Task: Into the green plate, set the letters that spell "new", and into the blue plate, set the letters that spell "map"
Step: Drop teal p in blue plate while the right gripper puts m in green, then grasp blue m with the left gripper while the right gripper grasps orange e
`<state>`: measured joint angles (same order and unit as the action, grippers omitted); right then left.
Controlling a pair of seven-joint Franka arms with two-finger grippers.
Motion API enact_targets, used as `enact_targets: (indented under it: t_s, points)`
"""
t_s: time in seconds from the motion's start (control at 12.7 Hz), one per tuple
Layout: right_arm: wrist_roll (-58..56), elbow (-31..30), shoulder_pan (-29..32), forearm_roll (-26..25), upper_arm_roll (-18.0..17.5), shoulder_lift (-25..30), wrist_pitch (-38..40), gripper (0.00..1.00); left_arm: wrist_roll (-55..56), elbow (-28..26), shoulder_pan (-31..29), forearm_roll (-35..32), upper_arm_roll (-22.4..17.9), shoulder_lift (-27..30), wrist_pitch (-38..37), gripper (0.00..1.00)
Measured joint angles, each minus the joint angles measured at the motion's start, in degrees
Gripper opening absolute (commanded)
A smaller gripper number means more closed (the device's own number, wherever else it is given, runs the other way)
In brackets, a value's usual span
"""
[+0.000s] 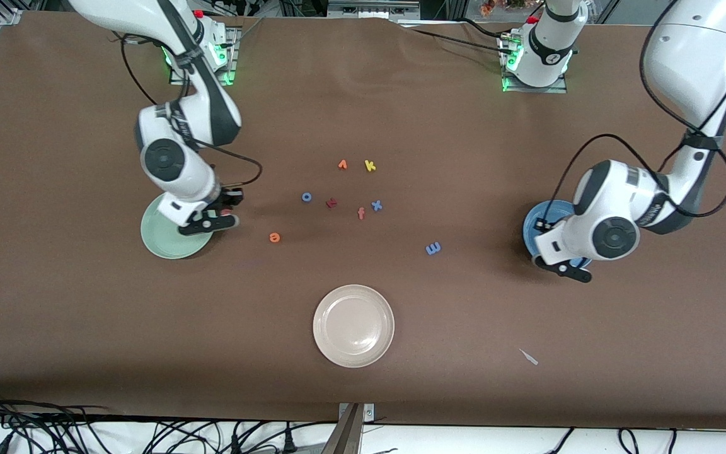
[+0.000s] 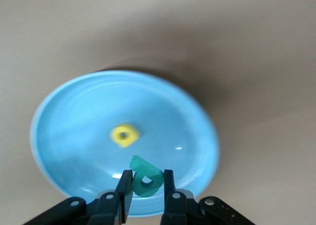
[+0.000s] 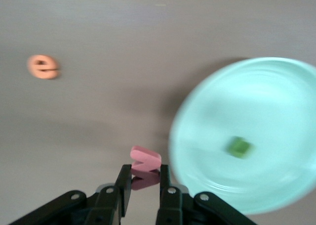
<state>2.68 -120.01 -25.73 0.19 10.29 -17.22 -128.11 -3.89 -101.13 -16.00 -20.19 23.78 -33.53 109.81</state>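
Observation:
My right gripper [image 3: 145,171] is shut on the salmon "w" [image 3: 145,159], low over the table beside the green plate's [image 3: 276,96] rim. The olive "n" [image 3: 239,147] lies in that plate. The orange "e" [image 1: 274,237] lies on the table a little toward the middle. My left gripper [image 2: 146,178] is shut on the teal "p" [image 2: 148,181] over the blue plate [image 2: 74,116], where the yellow "a" [image 2: 124,135] lies. The blue "m" [image 1: 433,248] lies on the table between the blue plate [image 1: 534,221] and the middle.
A cream-white plate [image 1: 353,325] sits nearest the front camera. Loose letters lie mid-table: an orange one [image 1: 342,164], yellow "k" [image 1: 370,166], blue "o" [image 1: 306,197], a dark red one [image 1: 331,202], orange "f" [image 1: 361,214], blue "x" [image 1: 376,205]. A small pale scrap [image 1: 529,357] lies on the cloth.

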Motion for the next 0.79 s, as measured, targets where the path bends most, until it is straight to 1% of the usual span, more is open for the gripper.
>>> enact_targets:
  t_s: [0.08, 0.16, 0.24, 0.32, 0.39, 0.47, 0.55, 0.79]
  points:
    - [-3.4, -0.8, 0.2, 0.0, 2.8, 0.2, -0.2, 0.09, -1.3, -0.4, -1.0, 0.0, 0.0, -0.2, 0.7, 1.00]
    - [-5.7, -2.3, 0.6, 0.0, 4.4, 0.0, -2.2, 0.10, -1.6, -0.6, -1.2, 0.1, 0.1, -0.5, 1.1, 1.00]
    - [-6.7, -4.5, 0.9, 0.0, 5.0, -0.6, -5.7, 0.14, -1.4, -0.6, -1.1, 0.8, 0.4, -0.7, 1.2, 1.00]
    - [-6.9, -6.4, 0.9, 0.0, 5.0, -1.3, -9.1, 0.35, -0.6, -0.6, -0.7, 2.8, 0.7, -0.6, 1.4, 1.00]
    - [-6.9, -7.6, 0.7, 0.0, 4.9, -2.1, -11.0, 0.93, 2.2, -0.5, 0.0, 4.5, 1.0, -0.6, 1.7, 1.00]
    - [-6.7, -7.9, 0.5, 0.0, 4.7, -2.8, -11.8, 0.99, 7.1, -0.4, 1.2, 5.3, 1.4, -0.6, 2.2, 1.00]
    - [-6.6, -8.0, 0.4, 0.1, 4.7, -3.0, -11.9, 0.99, 13.2, -0.4, 3.1, 6.2, 1.7, -0.7, 3.7, 1.00]
    - [-4.9, -7.2, 0.3, 0.2, 4.3, -2.2, -11.7, 0.99, 30.0, -0.6, 10.8, 9.6, 2.0, -0.9, 11.5, 1.00]
